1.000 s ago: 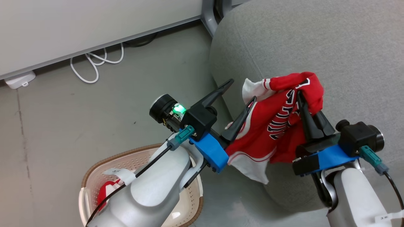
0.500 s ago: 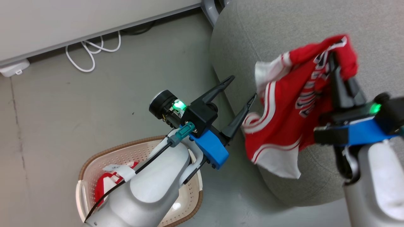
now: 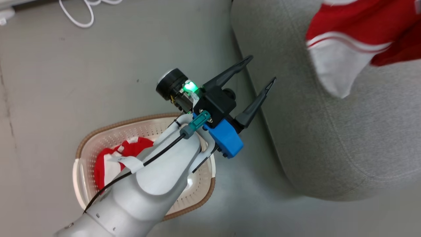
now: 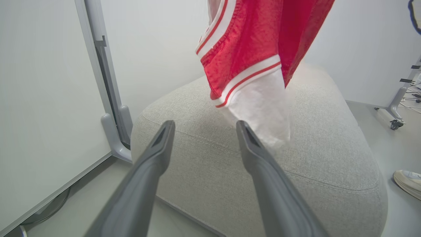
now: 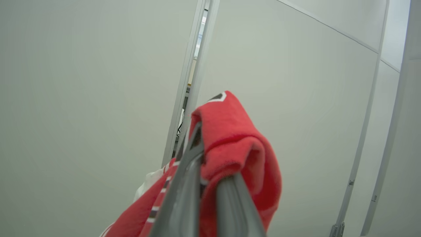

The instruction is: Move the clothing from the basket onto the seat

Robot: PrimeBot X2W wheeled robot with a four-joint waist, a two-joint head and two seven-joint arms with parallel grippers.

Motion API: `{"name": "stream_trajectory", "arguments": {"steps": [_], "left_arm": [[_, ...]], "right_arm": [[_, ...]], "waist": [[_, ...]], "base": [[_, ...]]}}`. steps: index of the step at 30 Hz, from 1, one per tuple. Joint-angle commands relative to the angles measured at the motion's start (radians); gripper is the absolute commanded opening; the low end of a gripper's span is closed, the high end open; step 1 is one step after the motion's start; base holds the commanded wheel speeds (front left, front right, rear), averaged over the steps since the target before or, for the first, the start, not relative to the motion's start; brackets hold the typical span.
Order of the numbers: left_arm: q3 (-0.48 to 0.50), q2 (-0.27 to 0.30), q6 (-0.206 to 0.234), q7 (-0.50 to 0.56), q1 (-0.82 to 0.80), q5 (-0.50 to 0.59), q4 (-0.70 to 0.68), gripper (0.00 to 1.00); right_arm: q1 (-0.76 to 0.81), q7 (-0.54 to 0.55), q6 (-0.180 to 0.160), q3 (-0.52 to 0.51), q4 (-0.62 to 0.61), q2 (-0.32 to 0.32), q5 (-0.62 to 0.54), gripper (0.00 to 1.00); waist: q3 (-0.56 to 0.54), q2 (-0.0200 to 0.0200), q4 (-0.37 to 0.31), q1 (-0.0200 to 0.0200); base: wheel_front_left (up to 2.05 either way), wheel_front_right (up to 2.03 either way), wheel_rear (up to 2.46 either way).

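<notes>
One red garment of the clothing (image 3: 348, 33), with white trim, hangs in the air above the light grey seat (image 3: 329, 131). My right gripper (image 5: 207, 154) is shut on its bunched top fold. The left wrist view shows its white hem (image 4: 260, 108) dangling just over the seat (image 4: 312, 158). A second red and white garment (image 3: 131, 151) lies in the cream basket (image 3: 115, 126), partly hidden behind my left forearm. Above the floor, between basket and seat, my left gripper (image 3: 261, 69) stands open, empty (image 4: 204, 124), and pointing at the seat's edge.
A white cable (image 3: 75, 19) loops on the grey floor at the top left. A white partition panel on a grey foot (image 4: 113, 131) stands left of the seat. A shoe (image 4: 408, 182) and a wheeled stand leg (image 4: 394, 112) are beyond the seat's right end.
My right gripper has carried the red garment up and to the right, farther over the seat, and the right arm has left the head view. The head camera has tilted. My left gripper stays open.
</notes>
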Motion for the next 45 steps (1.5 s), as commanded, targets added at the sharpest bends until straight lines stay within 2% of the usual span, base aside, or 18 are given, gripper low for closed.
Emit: {"name": "stream_trajectory", "arguments": {"steps": [1, 5, 9, 10, 11, 15, 18, 30, 36, 41, 42, 43, 44, 45], "left_arm": [[-0.004, -0.001, 0.000, -0.004, -0.033, 0.010, 0.004, 1.00], [-0.015, -0.005, 0.000, -0.004, -0.071, 0.017, 0.009, 1.00], [-0.024, -0.011, 0.000, -0.004, -0.101, 0.020, 0.012, 1.00], [-0.024, -0.011, 0.000, -0.004, -0.101, 0.020, 0.012, 1.00], [-0.026, -0.012, 0.001, -0.004, -0.111, 0.022, 0.015, 1.00], [-0.029, -0.014, 0.003, -0.005, -0.126, 0.026, 0.018, 1.00], [-0.030, -0.014, 0.005, -0.005, -0.130, 0.027, 0.018, 1.00], [-0.033, -0.016, 0.009, -0.005, -0.144, 0.035, 0.005, 1.00], [-0.029, -0.017, 0.008, -0.005, -0.138, 0.042, 0.001, 1.00], [-0.026, -0.017, 0.008, -0.005, -0.128, 0.043, -0.002, 1.00], [-0.024, -0.018, 0.009, -0.005, -0.125, 0.043, -0.004, 1.00], [-0.022, -0.018, 0.010, -0.005, -0.123, 0.042, -0.006, 1.00], [-0.019, -0.018, 0.011, -0.005, -0.119, 0.043, -0.009, 1.00], [-0.016, -0.018, 0.012, -0.005, -0.114, 0.043, -0.013, 1.00]], "right_arm": [[-0.057, -0.001, 0.000, -0.031, 0.019, -0.032, 0.009, 0.00], [-0.154, -0.001, 0.000, -0.097, 0.084, -0.114, 0.012, 0.00], [-0.246, -0.001, 0.000, -0.132, 0.173, -0.222, 0.023, 0.00], [-0.246, -0.001, 0.000, -0.132, 0.173, -0.222, 0.023, 0.00], [-0.289, -0.001, 0.000, -0.147, 0.218, -0.262, 0.038, 0.00], [-0.344, -0.001, 0.000, -0.183, 0.329, -0.300, 0.063, 0.00], [-0.347, -0.001, 0.000, -0.178, 0.370, -0.298, 0.055, 0.00], [-0.193, -0.001, 0.000, -0.189, 0.524, -0.161, 0.015, 0.00], [-0.137, -0.001, 0.000, -0.178, 0.606, -0.131, -0.009, 0.00], [-0.136, -0.001, 0.000, -0.154, 0.679, -0.133, 0.005, 0.00], [-0.138, -0.001, 0.000, -0.151, 0.685, -0.138, 0.010, 0.02], [-0.139, -0.001, 0.000, -0.146, 0.691, -0.144, 0.014, 0.89], [-0.136, -0.001, 0.000, -0.139, 0.695, -0.148, 0.017, 1.00], [-0.127, -0.001, 0.000, -0.132, 0.691, -0.151, 0.017, 1.00]], "waist": [[0.067, 0.0000, 0.025, 0.0000], [0.126, 0.0000, 0.041, 0.0000], [0.175, 0.0000, 0.054, 0.0000], [0.175, 0.0000, 0.054, 0.0000], [0.192, 0.0000, 0.059, 0.0000], [0.220, 0.0000, 0.066, 0.0000], [0.231, 0.0000, 0.068, 0.0000], [0.257, 0.0000, 0.076, 0.0000], [0.258, 0.0000, 0.083, 0.0000], [0.249, 0.0000, 0.088, 0.0000], [0.245, 0.0000, 0.088, 0.0000], [0.240, 0.0000, 0.088, 0.0000], [0.233, 0.0000, 0.088, 0.0000], [0.225, 0.0000, 0.088, 0.0000]], "base": [[0.00, 0.00, 0.00], [0.00, 0.00, 0.00], [0.00, 0.00, 0.00], [0.00, 0.00, 0.00], [0.00, 0.00, 0.00], [0.00, 0.00, 0.00], [0.00, 0.00, 0.00], [0.00, 0.00, 0.00], [0.00, 0.00, 0.00], [0.00, 0.00, 0.00], [0.00, 0.00, 0.00], [0.00, 0.00, 0.00], [0.00, 0.00, 0.00], [0.00, 0.00, 0.00]]}}
